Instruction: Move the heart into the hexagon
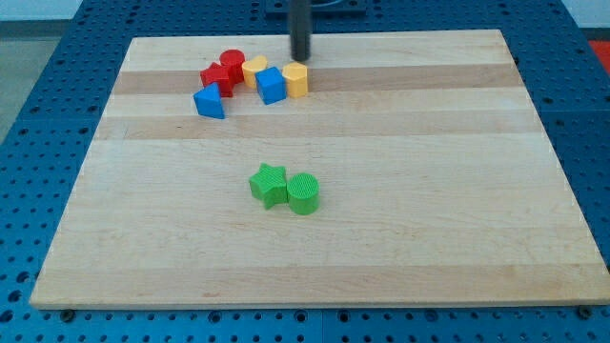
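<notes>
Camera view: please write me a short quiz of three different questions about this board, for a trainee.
1. True or false: the green star touches the green cylinder.
2. How many blue blocks are there?
3. My tip is closest to: A) yellow hexagon B) green star C) blue block at the view's left

Key: 1 true; 2 two, the other beside the hexagon; 3 A.

No text, label, brand, number or sign can be read anywhere; the blocks' faces are plain; the table bears only wood grain.
</notes>
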Robot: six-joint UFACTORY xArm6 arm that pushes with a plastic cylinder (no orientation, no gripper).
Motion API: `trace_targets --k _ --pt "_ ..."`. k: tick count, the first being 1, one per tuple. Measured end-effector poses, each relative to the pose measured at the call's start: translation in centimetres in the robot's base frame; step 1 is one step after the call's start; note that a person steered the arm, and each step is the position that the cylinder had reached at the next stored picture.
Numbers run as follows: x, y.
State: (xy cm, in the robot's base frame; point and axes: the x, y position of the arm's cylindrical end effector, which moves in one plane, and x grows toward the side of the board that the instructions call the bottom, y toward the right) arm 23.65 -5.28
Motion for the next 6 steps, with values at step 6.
trace_targets --k 6 --pt "3.5 0.0"
